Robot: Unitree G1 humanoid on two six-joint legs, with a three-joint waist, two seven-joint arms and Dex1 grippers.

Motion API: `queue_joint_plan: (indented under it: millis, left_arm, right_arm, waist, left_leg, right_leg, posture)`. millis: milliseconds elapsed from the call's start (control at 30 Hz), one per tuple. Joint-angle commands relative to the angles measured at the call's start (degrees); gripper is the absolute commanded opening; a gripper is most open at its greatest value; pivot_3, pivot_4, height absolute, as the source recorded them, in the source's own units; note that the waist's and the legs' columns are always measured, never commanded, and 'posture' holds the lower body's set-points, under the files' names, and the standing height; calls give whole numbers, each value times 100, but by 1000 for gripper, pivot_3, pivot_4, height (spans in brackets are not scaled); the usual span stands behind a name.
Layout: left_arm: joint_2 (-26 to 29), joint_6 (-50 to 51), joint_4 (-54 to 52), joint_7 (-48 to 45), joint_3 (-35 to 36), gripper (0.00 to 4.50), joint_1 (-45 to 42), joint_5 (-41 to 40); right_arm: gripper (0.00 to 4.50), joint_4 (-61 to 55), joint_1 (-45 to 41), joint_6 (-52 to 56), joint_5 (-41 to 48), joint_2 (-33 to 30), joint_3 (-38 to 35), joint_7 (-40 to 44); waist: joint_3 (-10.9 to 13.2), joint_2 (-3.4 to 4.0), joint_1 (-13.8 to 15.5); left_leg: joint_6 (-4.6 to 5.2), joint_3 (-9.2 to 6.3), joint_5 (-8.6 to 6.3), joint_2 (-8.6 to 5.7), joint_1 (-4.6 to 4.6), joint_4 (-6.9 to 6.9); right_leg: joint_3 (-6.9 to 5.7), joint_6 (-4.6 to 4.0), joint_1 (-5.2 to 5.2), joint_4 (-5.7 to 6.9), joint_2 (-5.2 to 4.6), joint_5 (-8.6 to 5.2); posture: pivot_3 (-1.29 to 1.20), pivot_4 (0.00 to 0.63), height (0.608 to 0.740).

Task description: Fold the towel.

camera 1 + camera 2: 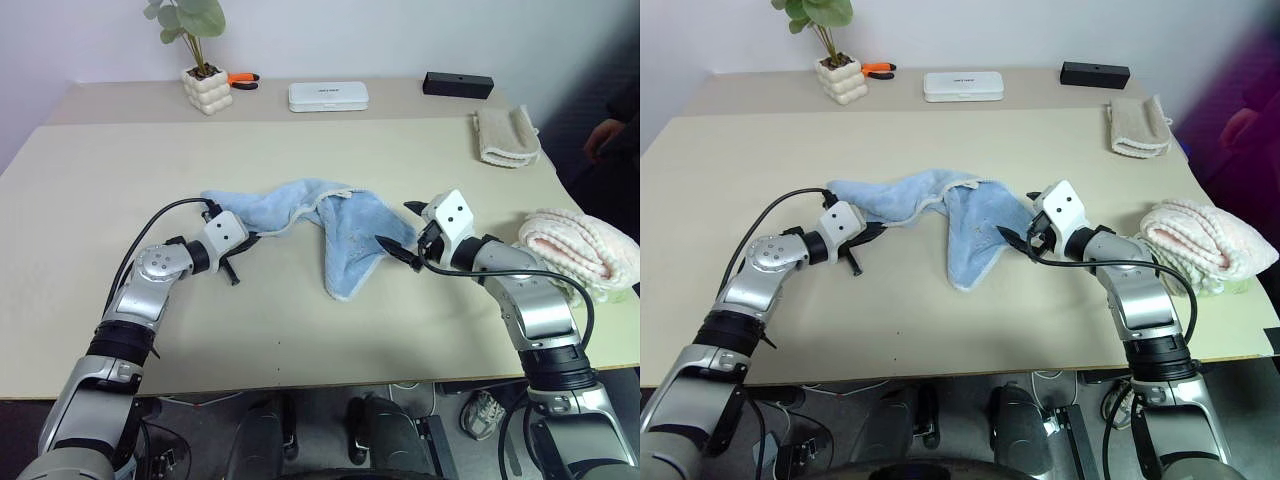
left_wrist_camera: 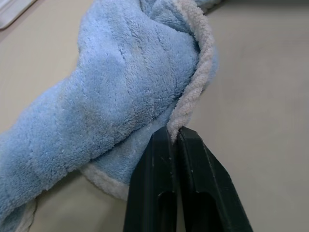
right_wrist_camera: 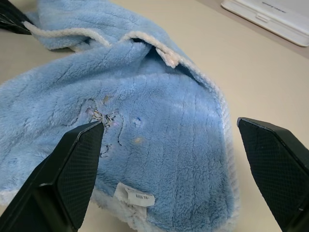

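Slippage is your main risk: in the left wrist view, the left gripper (image 2: pixel 174 137) has its fingers pinched together on only the pale edge of the towel (image 2: pixel 111 96), so a quick pull could strip it free. In the right wrist view, your right gripper (image 3: pixel 171 150) stands wide apart over the towel's near end, holding nothing; closing here would likely bunch the pile. From the head view, both arms reach low and inward across the table (image 1: pixel 300 330), the crumpled towel lying between them.
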Motion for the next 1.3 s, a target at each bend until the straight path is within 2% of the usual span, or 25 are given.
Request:
queue_joint_plan:
  millis: [33, 167, 300, 467, 567, 867, 1133, 1233, 1300]
  left_arm:
    - [219, 149, -306, 74, 143, 54, 341, 135]
    - [360, 506, -1199, 102, 396, 54, 811, -79]
    - [468, 1285, -2623, 2, 845, 54, 1513, -661]
    - [813, 2263, -4241, -91, 1509, 54, 2711, -1180]
    - [945, 2471, -4478, 9, 1687, 54, 3044, -1139]
    - [1028, 2621, -4582, 89, 1726, 54, 3157, -1053]
    - [1030, 2741, -4724, 119, 1805, 54, 3203, -1107]
    - [1027, 2794, -4810, 133, 1877, 0, 3291, -1131]
    - [1033, 2801, -4833, 129, 1908, 0, 3332, -1134]
  right_arm:
    - [4500, -213, -82, -27, 87, -15, -134, -30]
    - [4500, -203, -85, -31, 93, 0, -110, -31]
    - [4500, -209, -50, -43, 102, -5, -101, -28]
    - [4500, -167, -79, -77, 98, -74, -118, 26]
    - [4500, 88, -298, -28, 48, -173, -110, 89]
    - [4500, 1981, -1683, 1430, 341, -54, -163, 270]
    - [4500, 3148, -2156, 1293, -35, -118, 143, 502]
    - [3635, 3432, -2284, 1251, -85, -116, 189, 653]
    - [2677, 3537, -2347, 1205, -104, -99, 177, 691]
  waist:
    - [0, 0, -5]
    - [0, 1, -18]
    - [0, 2, 0]
    - [1, 1, 16]
    - [2, 3, 24]
    - [2, 4, 15]
    - [3, 5, 14]
    - [3, 5, -5]
    - [3, 5, -6]
  left_leg:
    - [0, 0, 0, 0, 0, 0]
    - [0, 2, 0, 2, 0, -3]
    - [1, 3, -2, 4, -4, -3]
    - [2, 3, -3, 2, -6, -3]
    - [2, 3, -3, 3, -4, -4]
    - [4, 5, -4, 2, -6, -5]
    - [4, 7, -4, 1, -7, -8]
    - [3, 6, -4, 3, -6, -8]
    - [3, 7, -4, 3, -6, -8]
  right_leg:
    - [1, 0, 0, 0, 0, 0]
    - [8, 0, -6, 0, 2, 0]
    - [10, 0, -9, -5, 2, -1]
    - [11, 0, -9, -9, -1, -1]
    - [12, 0, -9, -9, 0, -1]
    - [11, -2, -9, -12, 1, -1]
    - [11, -1, -10, -13, 1, -1]
    - [11, -1, -10, -12, 2, -1]
    - [11, -1, -11, -12, 2, -1]
  posture:
    - [0, 150, 740]
    - [0, 150, 740]
    - [0, 150, 740]
    - [0, 150, 740]
    - [0, 150, 740]
    - [0, 150, 740]
    - [0, 150, 740]
    - [0, 150, 740]
    - [0, 150, 740]
